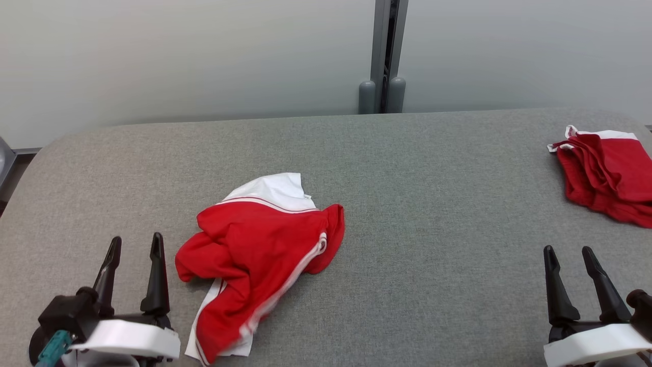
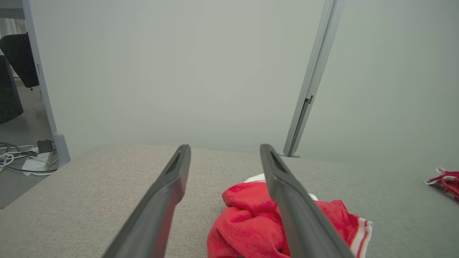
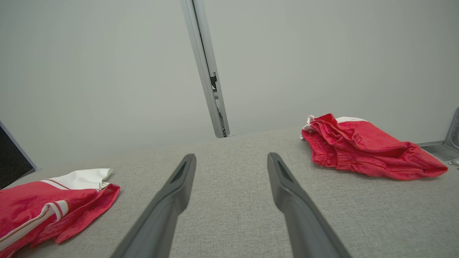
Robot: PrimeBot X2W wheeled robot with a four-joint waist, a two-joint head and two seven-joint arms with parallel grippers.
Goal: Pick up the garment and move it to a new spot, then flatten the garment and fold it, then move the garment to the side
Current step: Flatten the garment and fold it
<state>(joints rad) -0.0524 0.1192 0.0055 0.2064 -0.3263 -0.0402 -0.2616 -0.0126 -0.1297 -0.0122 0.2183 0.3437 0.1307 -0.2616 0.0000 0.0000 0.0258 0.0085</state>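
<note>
— Left gripper [image 1: 136, 237], jaws wide and empty: where lies the garment [image 1: 254, 255]?
— Crumpled on the table [image 1: 433, 204], just beside, at its 2 o'clock. Right gripper [image 1: 567, 250] gapes empty too; best pinch opposite edges, then draw apart.

Grey fabric-topped table [image 1: 438, 204] with rounded corners spans the head view. Behind it are pale grey wall panels [image 1: 178, 56], split by a vertical metal post [image 1: 385, 46]. Two rounded grey caps [image 1: 367, 97] sit at the post's base, right at the table's back edge. Far right of the table: bunched red cloth [image 1: 606, 178] with white trim, lying loose near the edge. Left wrist view: the floor past the table's corner has white cables [image 2: 12, 154] and a small dark adapter [image 2: 45, 146]. Black shape [image 2: 18, 53] above them is possibly a chair back, too cropped to tell.
</note>
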